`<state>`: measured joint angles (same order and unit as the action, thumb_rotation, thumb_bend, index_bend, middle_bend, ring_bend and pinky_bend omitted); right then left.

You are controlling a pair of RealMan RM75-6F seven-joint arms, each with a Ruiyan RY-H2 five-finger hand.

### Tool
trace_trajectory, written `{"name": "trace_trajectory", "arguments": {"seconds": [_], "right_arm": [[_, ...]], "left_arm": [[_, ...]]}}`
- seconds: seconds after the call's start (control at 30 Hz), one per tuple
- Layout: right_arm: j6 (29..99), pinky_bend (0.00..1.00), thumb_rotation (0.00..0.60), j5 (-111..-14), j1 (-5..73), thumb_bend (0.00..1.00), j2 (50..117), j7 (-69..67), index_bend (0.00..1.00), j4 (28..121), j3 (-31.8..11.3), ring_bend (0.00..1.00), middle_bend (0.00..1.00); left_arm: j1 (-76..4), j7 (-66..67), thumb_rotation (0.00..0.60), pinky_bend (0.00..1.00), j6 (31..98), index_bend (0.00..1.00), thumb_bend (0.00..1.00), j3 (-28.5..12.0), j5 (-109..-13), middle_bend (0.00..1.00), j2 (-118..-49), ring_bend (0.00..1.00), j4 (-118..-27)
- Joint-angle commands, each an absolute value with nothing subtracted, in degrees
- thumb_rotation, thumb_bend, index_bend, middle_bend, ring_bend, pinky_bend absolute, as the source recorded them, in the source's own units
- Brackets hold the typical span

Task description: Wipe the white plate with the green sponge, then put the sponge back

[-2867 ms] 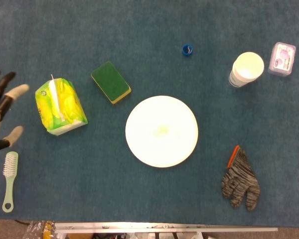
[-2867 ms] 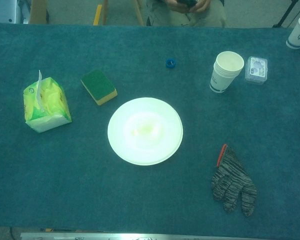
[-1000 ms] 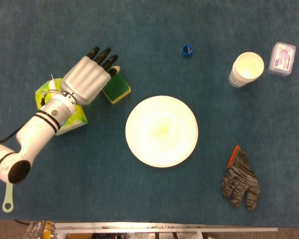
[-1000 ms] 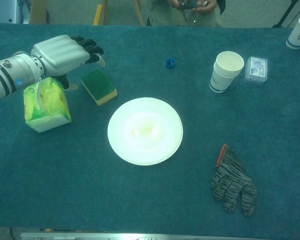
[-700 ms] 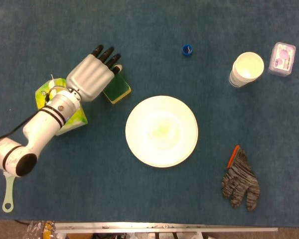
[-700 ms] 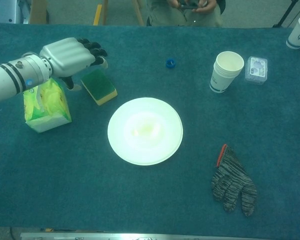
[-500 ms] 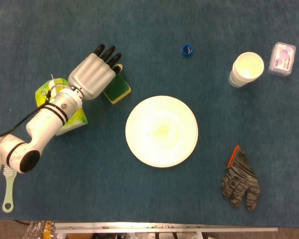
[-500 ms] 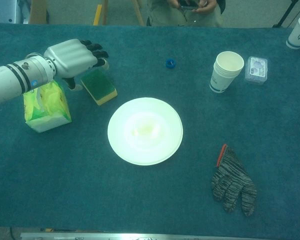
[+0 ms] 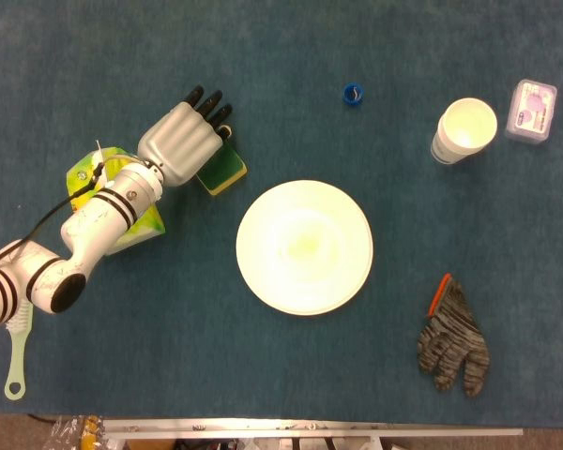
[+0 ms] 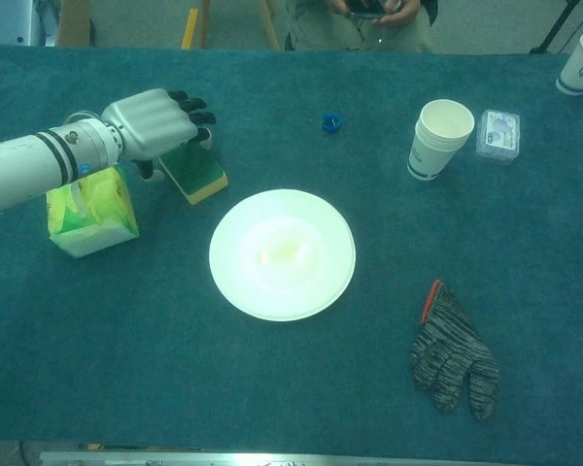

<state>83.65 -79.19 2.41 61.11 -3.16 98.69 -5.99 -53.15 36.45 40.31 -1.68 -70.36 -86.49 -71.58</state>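
The left robot hand (image 9: 180,141) has been brought down over the rectangular green-and-yellow sponge (image 9: 223,169), upper left of the frame beside the round white plate (image 9: 304,247); whether it is gripped cannot be told. The sponge is judged soft and light, best pinched across its long edges.

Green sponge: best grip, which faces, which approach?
Pinch the green sponge across its two long side faces, coming down from above. It lies flat, green side up, yellow layer below, turned diagonally, so align the left hand to that diagonal. The hand is over its far-left end; the tissue pack crowds the left side.
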Motion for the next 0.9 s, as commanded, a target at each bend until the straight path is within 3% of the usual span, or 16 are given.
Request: {"name": "trace_trajectory", "arguments": {"seconds": [0.03,0.37,0.9], "right_arm": [[83.6,0.21,0.6,-79.1,2.4,0.2,61.1,-3.1,0.0,98.7,-6.0,0.0,0.02],[83.4,0.21,0.6,-78.5,2.4,0.2,60.9,-2.8,0.0,98.6,-6.1,0.0,0.02],[83.8,0.21,0.6,-78.5,2.1,0.2,60.8,-2.9,0.0,98.6,-6.2,0.0,0.02]], "left_arm": [[-53.5,36.0,0.6,0.08,40.1,0.25,0.21,-1.4,-70.8,0.08,-87.4,0.0,-70.4],[-54.3,34.0,0.6,0.08,39.5,0.27,0.21,-1.6,-71.2,0.08,-89.4,0.0,-66.8],[-53.7,31.7,0.6,0.08,40.3,0.42,0.22,-2.3,-69.9,0.12,-90.7,0.0,-65.5]]}}
